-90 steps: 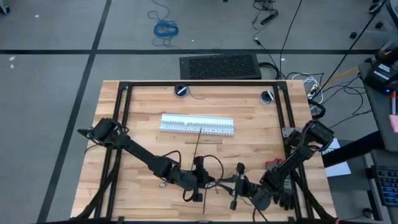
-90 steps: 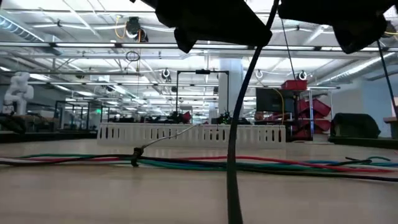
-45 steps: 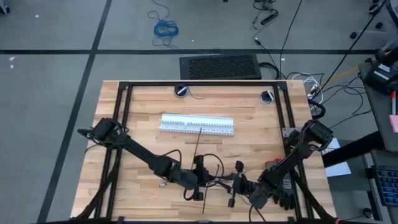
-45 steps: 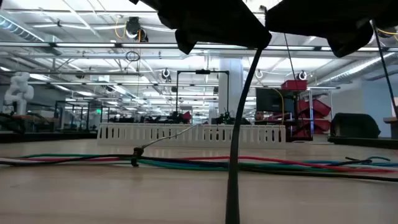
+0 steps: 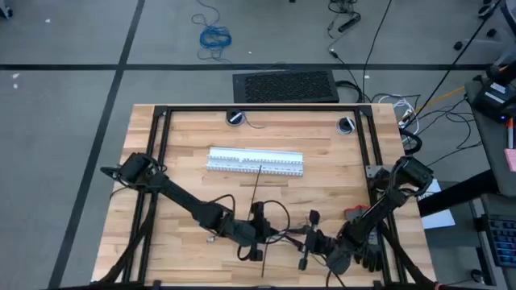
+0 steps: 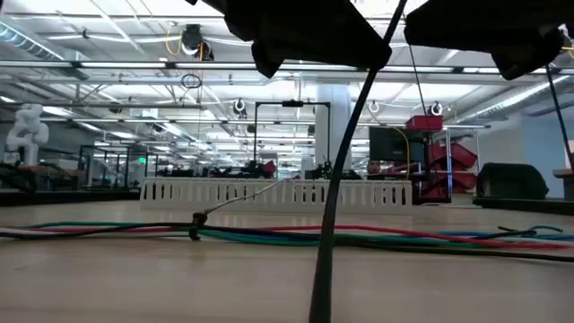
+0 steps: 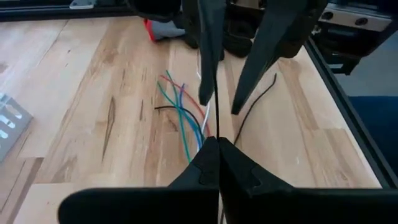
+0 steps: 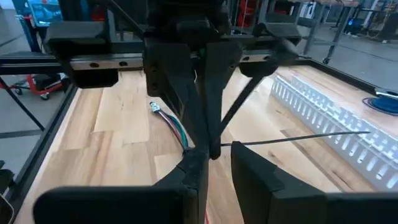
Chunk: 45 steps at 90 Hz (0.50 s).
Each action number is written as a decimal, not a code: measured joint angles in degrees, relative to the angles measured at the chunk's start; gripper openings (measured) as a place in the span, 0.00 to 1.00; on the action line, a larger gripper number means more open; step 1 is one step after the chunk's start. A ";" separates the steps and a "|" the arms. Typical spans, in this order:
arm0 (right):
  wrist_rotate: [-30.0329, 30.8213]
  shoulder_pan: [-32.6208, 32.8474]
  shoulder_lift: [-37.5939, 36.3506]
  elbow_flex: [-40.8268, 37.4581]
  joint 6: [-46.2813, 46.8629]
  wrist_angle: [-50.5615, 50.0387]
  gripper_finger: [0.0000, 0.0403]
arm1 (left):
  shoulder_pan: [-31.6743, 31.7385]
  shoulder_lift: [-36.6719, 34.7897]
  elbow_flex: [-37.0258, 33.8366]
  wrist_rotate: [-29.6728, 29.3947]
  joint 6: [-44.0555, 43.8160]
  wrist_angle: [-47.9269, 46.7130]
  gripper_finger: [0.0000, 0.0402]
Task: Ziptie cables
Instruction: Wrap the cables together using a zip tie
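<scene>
I have the left gripper [image 7: 217, 146] pressed together on a ziptie [image 7: 217, 93] standing upright between the two arms, the right gripper [image 8: 214, 158] spread just beside it, and the cables [image 7: 183, 121] flat on the table directly under both.

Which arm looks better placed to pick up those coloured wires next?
Probably the right. The right gripper hangs open over the cables, while the left gripper is shut on a ziptie, so it has no free grip.
</scene>
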 joint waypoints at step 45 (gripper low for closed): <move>-6.19 -3.79 -0.01 0.00 -4.72 1.00 0.04 | 0.03 0.00 -0.04 -0.23 -0.09 -0.63 0.00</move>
